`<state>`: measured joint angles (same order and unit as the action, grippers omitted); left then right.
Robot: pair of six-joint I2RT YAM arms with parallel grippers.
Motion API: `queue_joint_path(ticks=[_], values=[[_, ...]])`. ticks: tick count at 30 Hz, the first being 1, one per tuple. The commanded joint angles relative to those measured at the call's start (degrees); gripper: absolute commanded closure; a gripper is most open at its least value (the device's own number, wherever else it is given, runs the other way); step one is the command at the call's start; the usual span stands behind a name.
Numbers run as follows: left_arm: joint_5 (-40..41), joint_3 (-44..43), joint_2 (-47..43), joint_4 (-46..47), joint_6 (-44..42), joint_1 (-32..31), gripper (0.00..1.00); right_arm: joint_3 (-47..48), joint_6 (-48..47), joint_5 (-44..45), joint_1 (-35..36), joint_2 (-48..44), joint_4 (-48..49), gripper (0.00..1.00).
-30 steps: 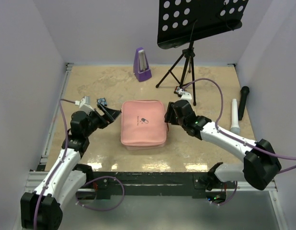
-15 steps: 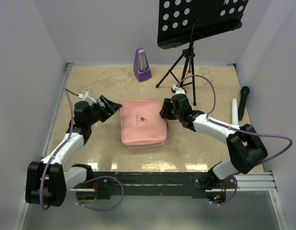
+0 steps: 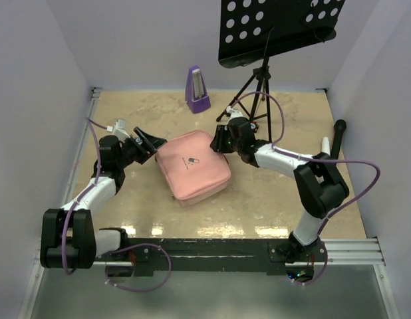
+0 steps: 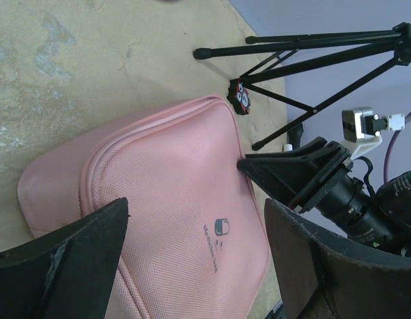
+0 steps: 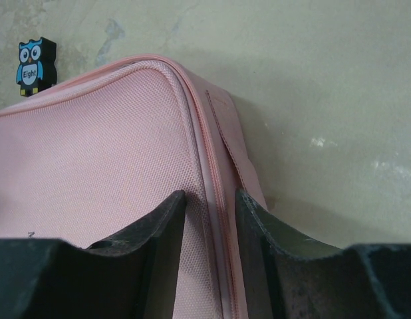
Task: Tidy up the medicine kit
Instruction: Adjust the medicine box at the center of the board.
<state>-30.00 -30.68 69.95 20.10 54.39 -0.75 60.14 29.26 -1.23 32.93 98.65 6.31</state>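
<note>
Medicine kit [image 3: 192, 166] on counter [image 3: 139, 113], mid-way, zipped, now skewed; a second ago it lay square. Right tool [image 5: 210, 226] has moved to far right corner, jaws narrowed astride zip seam [image 5: 207, 174], grip unclear. Left tool [image 3: 151, 147] spread wide at left corner. Likely prelude to unzipping.

A pink soft-sided zip case [image 3: 192, 166] lies askew at the middle of the tabletop [image 3: 272, 199]. Behind it, near the far edge, stands a purple pyramid metronome [image 3: 197, 90]. A black tripod music stand [image 3: 259, 83] stands to the metronome's right. A black microphone [image 3: 338, 136] lies by the right edge, with a white cylinder [image 3: 325, 142] just left of it. A small owl-printed block [image 5: 36, 64] sits just beyond one corner of the case.
</note>
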Motion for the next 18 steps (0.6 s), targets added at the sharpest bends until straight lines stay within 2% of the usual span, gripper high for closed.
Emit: queue_joint_path(ticks=[1,5,8,13,16,18], values=[[-0.24,-2.11,-1.22,1.09,-2.36,0.49,0.13,6.03,-2.8,-2.9,0.03,4.08,0.2,0.59],[1.08,-2.02,-3.33,-1.37,-4.29,0.58,0.13,9.98,-4.03,-4.13,-0.06,5.93,-1.2,0.55],[2.48,-2.28,-5.08,-3.04,-5.87,0.67,0.13,10.79,-4.03,-0.45,0.03,3.67,-2.52,0.47],[11.86,-4.47,-6.67,-9.89,-9.92,0.75,0.12,10.26,-3.59,5.8,0.38,-7.75,-5.24,0.4],[18.56,-4.22,-6.94,-8.85,-10.62,0.75,0.11,8.34,-4.56,6.68,1.78,-14.08,-7.7,0.39],[20.06,-5.35,-5.8,-8.76,-11.23,0.75,0.1,4.66,-4.38,7.56,3.71,-18.82,-9.55,0.41]])
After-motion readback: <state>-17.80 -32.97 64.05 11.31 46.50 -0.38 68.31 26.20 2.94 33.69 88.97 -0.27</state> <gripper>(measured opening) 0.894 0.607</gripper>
